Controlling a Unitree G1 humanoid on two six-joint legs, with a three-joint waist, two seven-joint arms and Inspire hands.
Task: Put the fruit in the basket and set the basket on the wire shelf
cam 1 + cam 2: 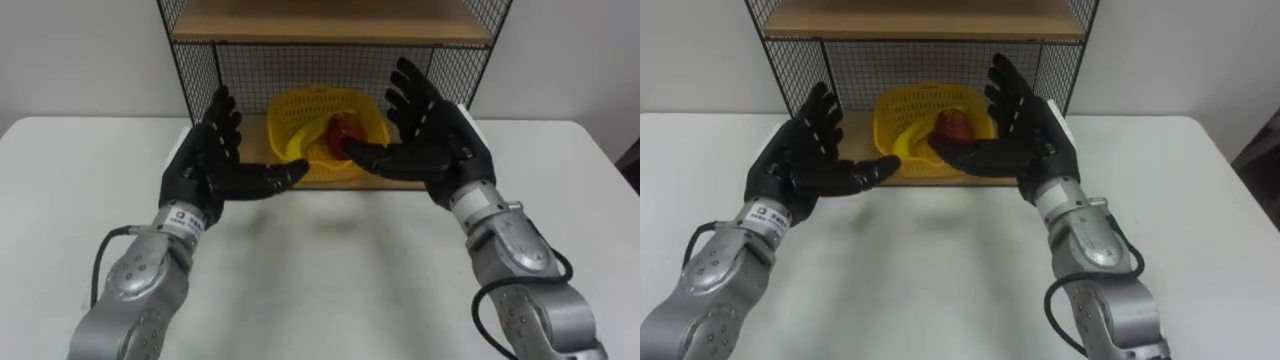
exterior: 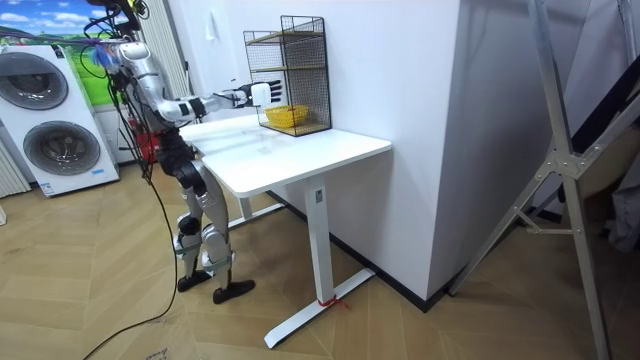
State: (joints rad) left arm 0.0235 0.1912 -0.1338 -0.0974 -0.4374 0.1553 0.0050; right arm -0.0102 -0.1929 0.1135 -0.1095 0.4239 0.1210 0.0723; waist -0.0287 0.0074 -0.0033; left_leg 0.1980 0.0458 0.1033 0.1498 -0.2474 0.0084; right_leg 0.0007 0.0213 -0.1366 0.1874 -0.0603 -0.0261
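Table: the white top point(image 1: 330, 280) is bare in its near half, between the two forearms, and runs back to a white wall point(image 1: 560, 60).
Floor: wood boards point(image 2: 120, 300) lie under the table; the robot stands on them at the table's end on the room view's left, with both arms held out over the top.
Room: two washers point(image 2: 60, 120) stand behind the robot at the room view's left. A metal stand point(image 2: 560, 150) leans at the room view's right.
Shelf: the black wire shelf point(image 1: 300, 65) stands at the table's far edge against the wall. It has mesh sides and back and wooden boards for levels.
Basket: the yellow, perforated basket point(image 1: 290, 100) sits on the shelf's lower level, inside the wire frame and about the middle of it.
Banana: it point(image 1: 292, 138) lies in the basket along the near left side.
Apple: red point(image 1: 345, 128), in the basket just right of the banana, its lower part hidden behind the right thumb.
Left hand: it point(image 1: 205, 165) is raised above the table just before the shelf, left of the basket. The palm is turned inward, the fingers are straight and spread, pointing up and away, the thumb reaches toward the right, and it holds nothing.
Right hand: it point(image 1: 435, 135) mirrors the left on the basket's right side, a little higher. It is spread wide and empty, and its thumb crosses in front of the basket's near rim.
Thumbs: they point at each other with a gap between.
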